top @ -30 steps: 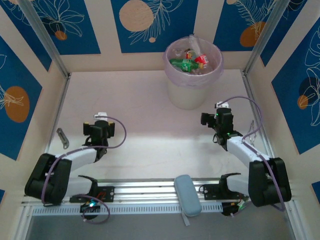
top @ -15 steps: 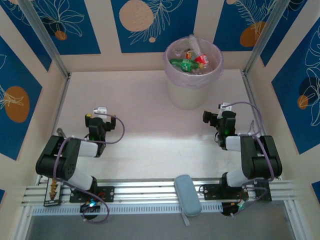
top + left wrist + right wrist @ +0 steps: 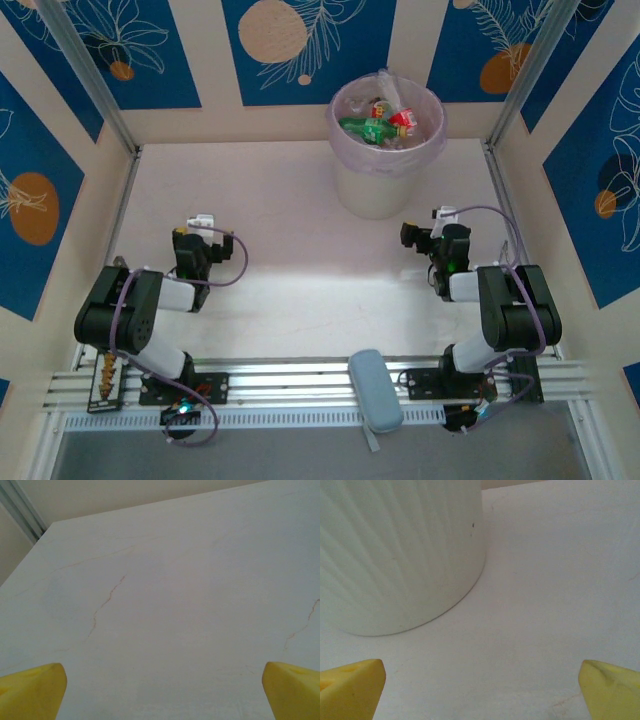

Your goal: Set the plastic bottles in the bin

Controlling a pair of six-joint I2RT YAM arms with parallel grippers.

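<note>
In bin (image 3: 372,192): plastic bottles (image 3: 378,124) heaped. Left gripper (image 3: 162,687), right gripper (image 3: 482,685) spread, empty. Likely finished; park arms clear of bin.

The left gripper (image 3: 162,692) looks down on the smooth, pale white bench (image 3: 190,580) with its jaws spread wide. One blunt yellow plastic fingertip (image 3: 32,690) sits in the bottom left corner and the other in the bottom right, with bare bench surface between them. A thin brownish hairline crack (image 3: 106,605) wanders down the bench left of centre. A second, shorter crack (image 3: 302,625) shows near the right edge. At the top, the bench's far edge meets a plain cream wall (image 3: 125,497). A grey metal rail (image 3: 22,510) runs diagonally through the upper left corner.
</note>
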